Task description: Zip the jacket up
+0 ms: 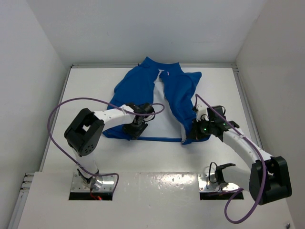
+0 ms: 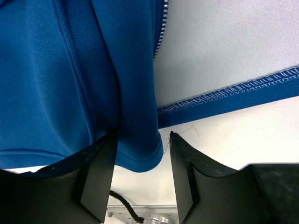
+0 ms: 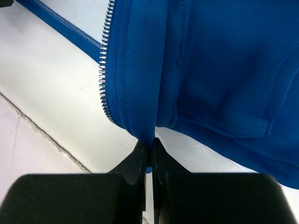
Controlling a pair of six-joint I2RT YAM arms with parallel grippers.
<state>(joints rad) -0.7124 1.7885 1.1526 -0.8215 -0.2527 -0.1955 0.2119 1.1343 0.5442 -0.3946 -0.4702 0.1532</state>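
Observation:
The royal-blue jacket (image 1: 176,90) lies open on the white table, collar at the far side and its pale inner lining (image 1: 159,112) showing between the two front panels. My left gripper (image 1: 135,129) is at the lower corner of the left panel. In the left wrist view its jaws (image 2: 142,140) stand apart around a rolled fold of blue fabric (image 2: 135,116) that rests against the left finger, with zipper teeth (image 2: 160,32) above. My right gripper (image 1: 193,131) is shut on the bottom corner of the right panel (image 3: 224,70), pinching the fabric (image 3: 149,142) just beside the silver zipper teeth (image 3: 103,70).
The white table (image 1: 157,157) is boxed in by white walls on the left, right and back. Purple cables (image 1: 62,107) loop out from both arms. Metal mounting plates (image 1: 95,183) sit at the near edge. The jacket's stitched bottom hem (image 2: 233,91) runs between the two grippers.

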